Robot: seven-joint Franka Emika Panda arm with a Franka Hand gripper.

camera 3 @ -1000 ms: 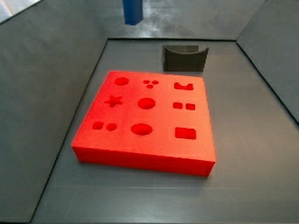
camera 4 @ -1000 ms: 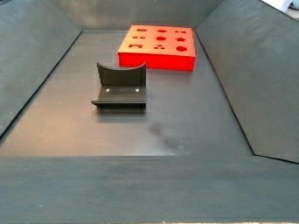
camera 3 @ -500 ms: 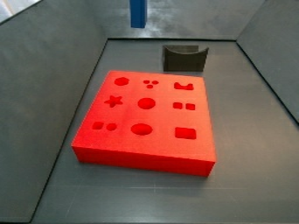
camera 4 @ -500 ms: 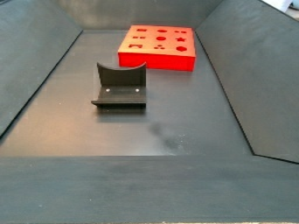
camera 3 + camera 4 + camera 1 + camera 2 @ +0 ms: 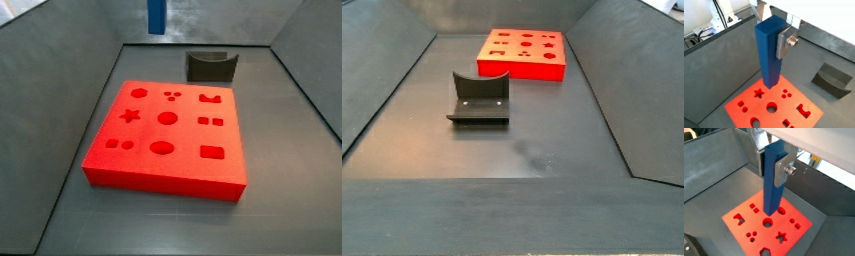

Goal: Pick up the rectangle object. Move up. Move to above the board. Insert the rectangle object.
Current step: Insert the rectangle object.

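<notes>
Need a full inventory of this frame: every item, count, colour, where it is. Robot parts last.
rectangle object: 1, blue, upright between the gripper fingers, hanging high over the board, lower end clear of it in both wrist views; only its lower end shows at the top edge of a side view.
board: 1, bright red, flat on the bin floor, with round, star, square and rectangular cut-outs in its top.
fixture: 1, dark grey, on the floor beside the board, apart from it.
bin floor: 1, dark grey, with sloped grey walls around it.
gripper: 1, silver fingers, shut on the rectangle object near its upper end, above the board.
</notes>
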